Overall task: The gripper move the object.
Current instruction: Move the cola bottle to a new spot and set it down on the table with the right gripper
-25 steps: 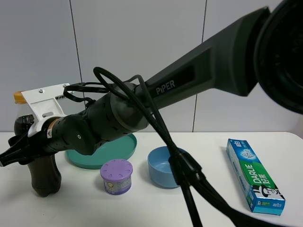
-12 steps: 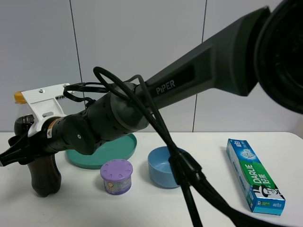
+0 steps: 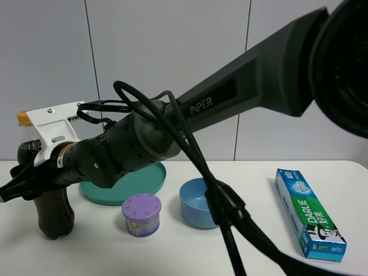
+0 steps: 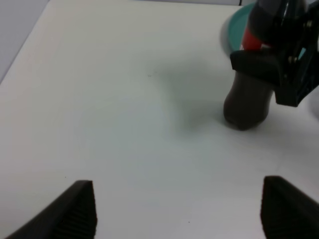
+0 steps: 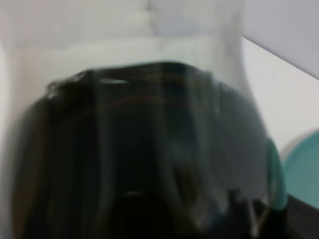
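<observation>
The cola bottle with its yellow-orange cap stands on the white table at the far left in the exterior high view. My right gripper has reached across and its dark fingers are closed around the bottle's waist. The bottle's base rests on the table. In the left wrist view the bottle stands ahead with the right gripper clamped on it. The bottle fills the right wrist view. My left gripper is open and empty, well short of the bottle.
A teal plate lies just behind the bottle. A purple-lidded jar and a blue bowl stand to its right. A toothpaste box lies at the far right. The right arm's cables hang over the table's middle.
</observation>
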### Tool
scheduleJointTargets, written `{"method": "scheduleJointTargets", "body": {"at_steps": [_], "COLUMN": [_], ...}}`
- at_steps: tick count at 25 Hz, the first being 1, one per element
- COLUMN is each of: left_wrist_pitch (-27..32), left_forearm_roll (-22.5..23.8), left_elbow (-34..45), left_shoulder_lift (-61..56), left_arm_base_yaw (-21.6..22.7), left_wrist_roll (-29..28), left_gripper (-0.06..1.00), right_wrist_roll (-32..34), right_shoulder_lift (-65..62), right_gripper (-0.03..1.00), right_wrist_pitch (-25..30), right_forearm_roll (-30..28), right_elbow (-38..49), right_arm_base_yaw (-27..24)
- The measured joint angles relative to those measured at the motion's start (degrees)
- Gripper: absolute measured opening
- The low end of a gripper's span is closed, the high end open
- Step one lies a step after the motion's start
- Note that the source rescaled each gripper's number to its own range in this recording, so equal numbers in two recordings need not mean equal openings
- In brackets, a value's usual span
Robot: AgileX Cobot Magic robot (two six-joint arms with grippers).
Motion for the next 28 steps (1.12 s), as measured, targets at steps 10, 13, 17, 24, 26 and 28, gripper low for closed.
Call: {"method": "scheduleJointTargets", "body": {"at_steps": [10, 13, 17, 24, 26, 28], "left_wrist_pitch": [0.00, 0.00, 0.00, 0.00, 0.00, 0.00], "left_forearm_roll": [0.00, 0.00, 0.00, 0.00, 0.00, 0.00], "left_elbow": [0.00, 0.00, 0.00, 0.00, 0.00, 0.00], "left_shoulder_lift": [0.00, 0.00, 0.00, 0.00, 0.00, 0.00], "left_arm_base_yaw": [0.00, 0.00, 0.00, 0.00, 0.00, 0.00], "left_wrist_roll": [0.00, 0.00, 0.00, 0.00, 0.00, 0.00], "left_gripper": [1.00, 1.00, 1.00, 1.00, 1.00, 1.00], "right_wrist_roll": [0.00, 0.00, 0.00, 0.00, -0.13, -0.21], "right_shoulder_lift": [-0.52, -0.52, -0.88, -4.23, -5.44, -6.83], "right_gripper": [0.36, 0.39, 0.46, 0.58, 0.59, 0.59], "right_wrist_pitch": [-1.09, -0.54, 0.61, 5.11, 5.29, 5.71], "right_forearm_roll": [0.00, 0.00, 0.00, 0.00, 0.00, 0.00], "right_elbow": [-0.67, -0.67, -0.67, -0.67, -0.67, -0.67], "right_arm_base_yaw": [0.00, 0.00, 0.00, 0.00, 0.00, 0.00]}}
